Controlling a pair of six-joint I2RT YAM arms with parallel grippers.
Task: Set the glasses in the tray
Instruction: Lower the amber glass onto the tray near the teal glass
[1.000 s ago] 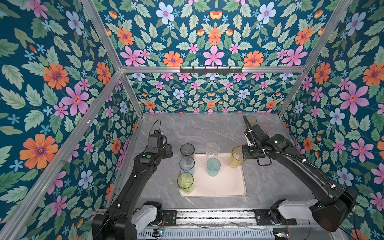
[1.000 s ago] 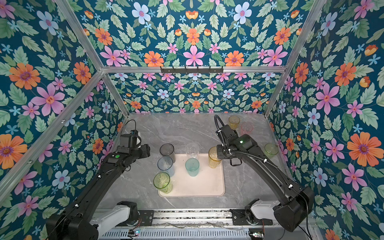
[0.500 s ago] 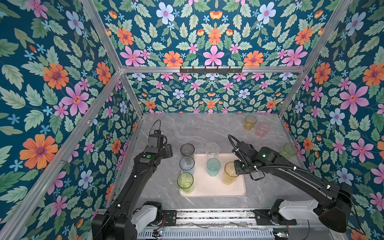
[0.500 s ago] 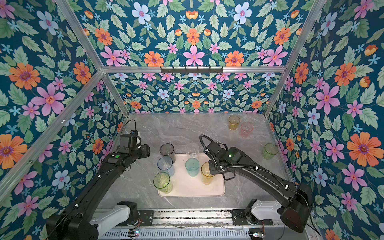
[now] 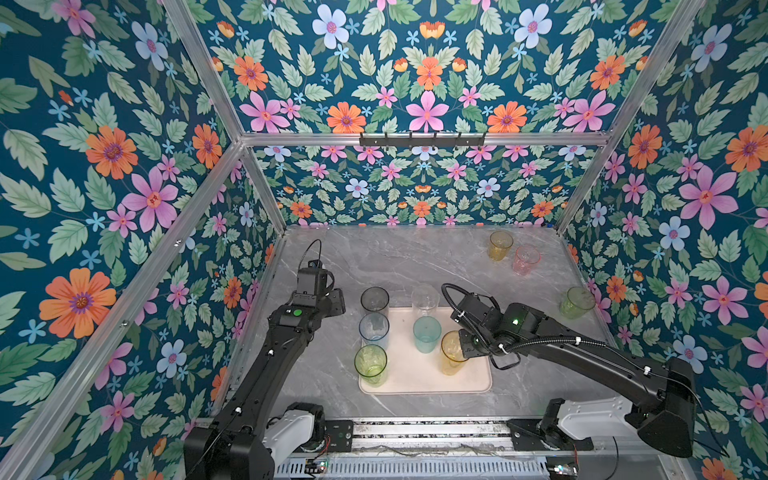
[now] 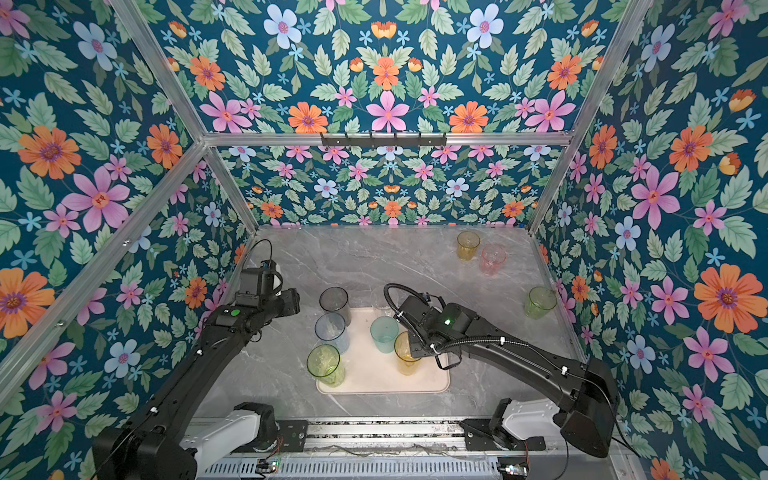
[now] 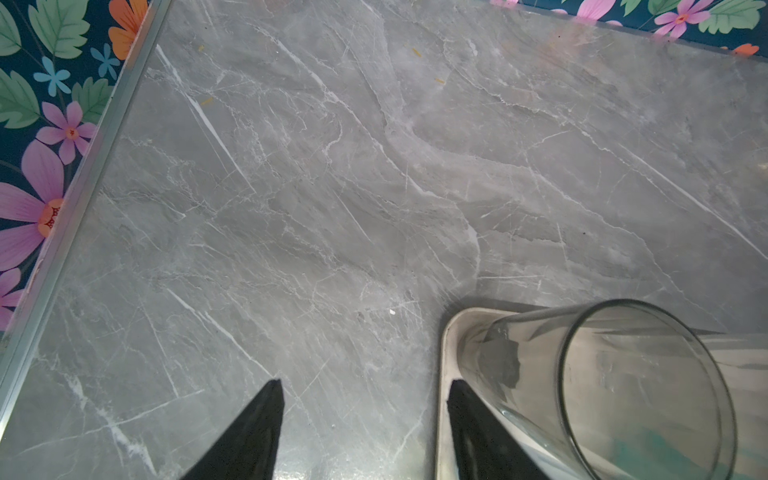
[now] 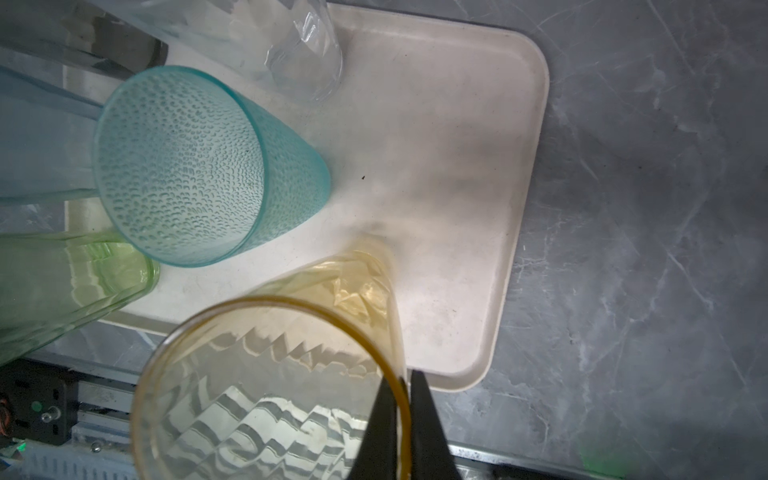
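Note:
The pale tray (image 5: 469, 382) (image 8: 457, 166) lies at the table's front middle. On it stand a smoky grey glass (image 5: 374, 301) (image 7: 623, 395), a pale blue glass (image 5: 374, 330), a green glass (image 5: 370, 365), a clear glass (image 5: 424, 299) and a teal glass (image 5: 427, 334) (image 8: 187, 166). My right gripper (image 8: 402, 386) (image 5: 467, 347) is shut on the rim of a tall amber glass (image 5: 453, 353) (image 6: 405, 353) (image 8: 266, 374). That glass is upright over the tray's front right part, one finger inside its wall and one outside. My left gripper (image 7: 363, 386) is open and empty beside the smoky glass.
Off the tray, a short amber glass (image 5: 500, 245) and a pink glass (image 5: 525, 260) stand at the back right. A green glass (image 5: 577, 302) is by the right wall. Floral walls enclose the table; a metal rail (image 5: 415, 432) runs along the front edge.
My right arm has carried the amber glass from beside the tray's far right corner forward and down onto the tray's front right part. The left arm has not moved.

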